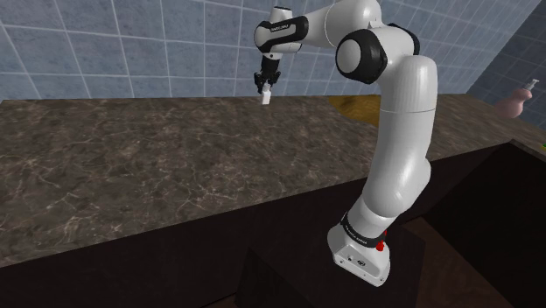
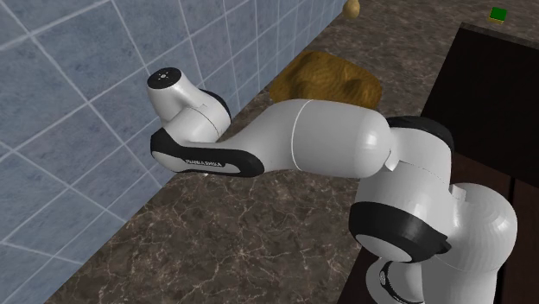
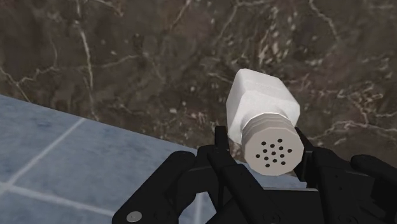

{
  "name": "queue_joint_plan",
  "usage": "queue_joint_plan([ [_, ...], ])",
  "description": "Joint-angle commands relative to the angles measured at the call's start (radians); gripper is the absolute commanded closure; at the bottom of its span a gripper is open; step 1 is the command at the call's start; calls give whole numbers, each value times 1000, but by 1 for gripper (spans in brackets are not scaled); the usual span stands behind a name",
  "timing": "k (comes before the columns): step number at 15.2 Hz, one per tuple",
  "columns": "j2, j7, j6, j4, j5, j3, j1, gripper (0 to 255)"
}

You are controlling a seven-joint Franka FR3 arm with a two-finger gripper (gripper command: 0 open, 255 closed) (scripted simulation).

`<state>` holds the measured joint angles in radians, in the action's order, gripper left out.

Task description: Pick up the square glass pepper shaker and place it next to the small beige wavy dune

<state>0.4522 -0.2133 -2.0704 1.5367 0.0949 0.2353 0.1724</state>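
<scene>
A white square pepper shaker (image 3: 261, 108) with a perforated grey cap sits clasped between my black fingers (image 3: 222, 149), hanging above the dark marbled counter (image 3: 127, 57). In the shoulder view my gripper (image 1: 265, 87) is raised over the back of the counter by the tiled wall, shut on the shaker (image 1: 266, 97), whose white body sticks out below the fingertips. The brownish-tan wavy dune (image 2: 328, 79) lies on the counter against the wall in the second exterior view; its edge (image 1: 354, 105) peeks from behind my arm in the shoulder view.
A blue tiled wall (image 1: 131, 44) backs the counter. A small tan rounded object (image 2: 352, 8) sits further along the wall. A pinkish vessel (image 1: 514, 98) stands at the shoulder view's far right. A green item lies on the counter beyond a dark sunken area (image 2: 492, 86).
</scene>
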Motion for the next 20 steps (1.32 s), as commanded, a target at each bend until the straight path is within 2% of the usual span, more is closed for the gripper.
queue_joint_plan([
  [1, -4, 1, 12, -8, -1, 0, 0, 255],
  [20, -28, 7, 255, -227, -10, 7, 8, 255],
])
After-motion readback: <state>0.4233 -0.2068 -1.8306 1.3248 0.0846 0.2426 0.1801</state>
